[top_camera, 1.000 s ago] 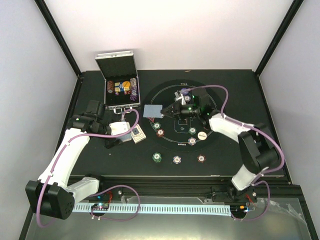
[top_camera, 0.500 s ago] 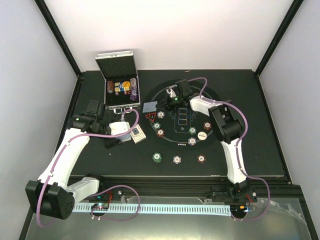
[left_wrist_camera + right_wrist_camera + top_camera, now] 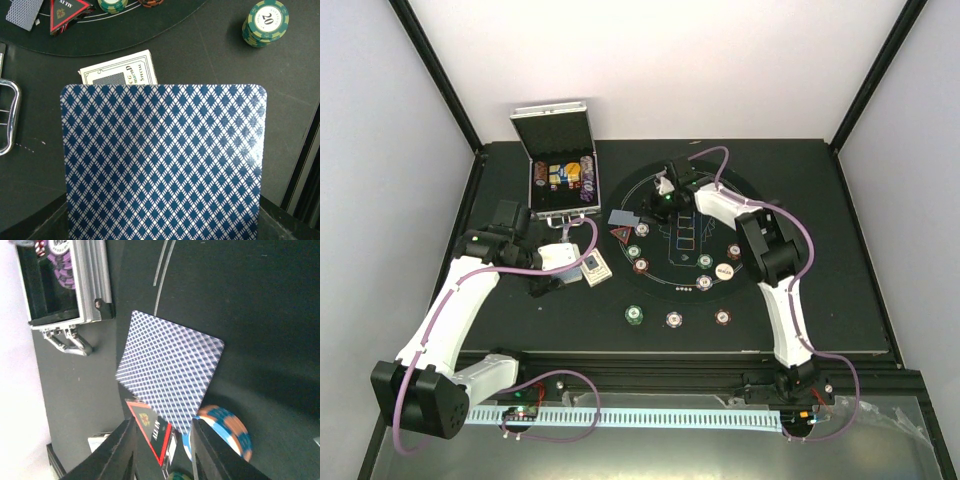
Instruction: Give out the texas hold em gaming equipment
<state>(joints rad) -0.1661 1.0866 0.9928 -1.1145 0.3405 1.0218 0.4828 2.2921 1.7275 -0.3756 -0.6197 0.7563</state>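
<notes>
Two claws split the work. The right claw [image 3: 162, 452], fingers spread and empty, hangs over a blue-diamond-backed playing card [image 3: 170, 375] that lies flat on the round black printed mat [image 3: 250, 290], aslant to the fingers, with a red triangle token [image 3: 150, 430] just nearer. The left claw [image 3: 552, 265], well apart, pinches the deck of blue-backed cards [image 3: 162, 160], so the coming deal is likely the right claw's; flat dark counter [image 3: 210, 60] lies ahead.

Case [image 3: 92, 290], token [image 3: 150, 432], chip [image 3: 227, 430] close around card [image 3: 170, 370]
</notes>
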